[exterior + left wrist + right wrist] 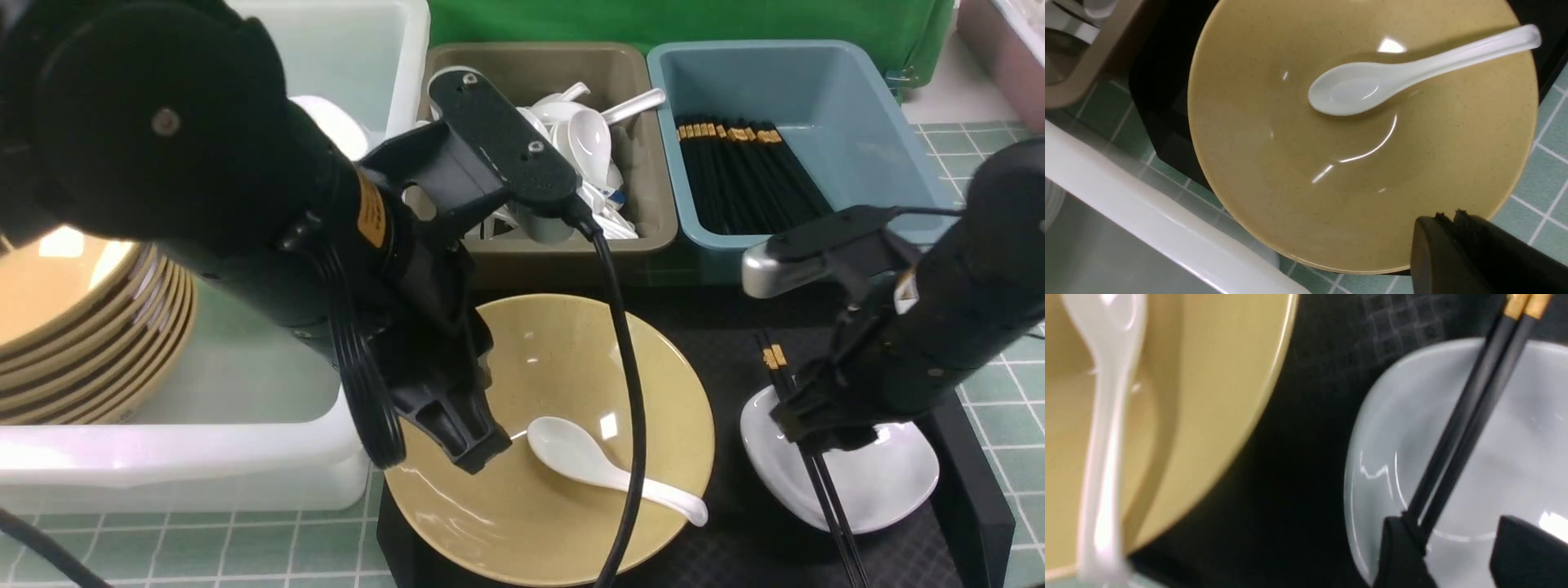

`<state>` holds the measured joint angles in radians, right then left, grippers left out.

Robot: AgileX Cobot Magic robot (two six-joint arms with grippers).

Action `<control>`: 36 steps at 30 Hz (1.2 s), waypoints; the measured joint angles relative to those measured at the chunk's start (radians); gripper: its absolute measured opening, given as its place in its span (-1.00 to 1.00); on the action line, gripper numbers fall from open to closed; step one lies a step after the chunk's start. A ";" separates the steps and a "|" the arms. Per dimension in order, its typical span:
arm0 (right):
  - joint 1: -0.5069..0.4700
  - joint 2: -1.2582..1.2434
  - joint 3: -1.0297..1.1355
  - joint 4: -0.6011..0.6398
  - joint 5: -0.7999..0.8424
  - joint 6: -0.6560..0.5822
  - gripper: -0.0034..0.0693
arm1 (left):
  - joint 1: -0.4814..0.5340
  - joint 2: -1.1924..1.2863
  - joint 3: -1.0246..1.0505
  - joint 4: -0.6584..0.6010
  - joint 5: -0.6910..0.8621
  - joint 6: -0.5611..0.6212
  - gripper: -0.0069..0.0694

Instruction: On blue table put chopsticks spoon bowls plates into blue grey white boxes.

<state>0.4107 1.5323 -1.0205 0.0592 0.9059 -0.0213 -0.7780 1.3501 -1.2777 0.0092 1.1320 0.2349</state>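
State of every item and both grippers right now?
Yellow round bowl: upright, holding glossy white soup spoon.
Spoon: lying in bowl.
Black gold-banded chopsticks: lying across small white square dish.
Left gripper: shut, empty.
Right gripper: open, at chopsticks.
Blue plastic bin: partly filled.
Olive plastic bin: partly filled.
White plastic tub: partly filled.

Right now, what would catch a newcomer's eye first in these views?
The big yellow bowl mid-frame on the black tray, a white spoon inside, the shut left gripper over its left rim. To its right, black chopsticks cross a white plate under the open right gripper.
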 joint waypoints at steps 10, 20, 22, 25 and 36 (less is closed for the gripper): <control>0.000 0.146 -0.004 -0.004 -0.078 0.055 0.15 | 0.000 0.000 -0.001 0.017 0.000 0.000 -0.81; 0.000 0.153 -0.004 -0.007 -0.085 0.075 -0.38 | 0.000 0.000 -0.001 0.017 0.000 0.000 -0.81; 0.000 0.153 -0.004 -0.007 -0.085 0.075 -0.44 | 0.000 0.000 -0.001 0.017 0.000 0.000 -0.81; 0.000 0.153 -0.017 -0.007 -0.076 0.071 -0.46 | 0.000 0.000 -0.001 0.017 0.000 0.000 -0.81; -0.022 0.093 -0.285 -0.154 -0.063 0.049 -0.46 | 0.000 0.000 -0.001 0.017 -0.014 -0.009 -0.81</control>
<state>0.3883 1.6256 -1.3054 -0.0944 0.8427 0.0275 -0.7780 1.3501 -1.2789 0.0260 1.1182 0.2264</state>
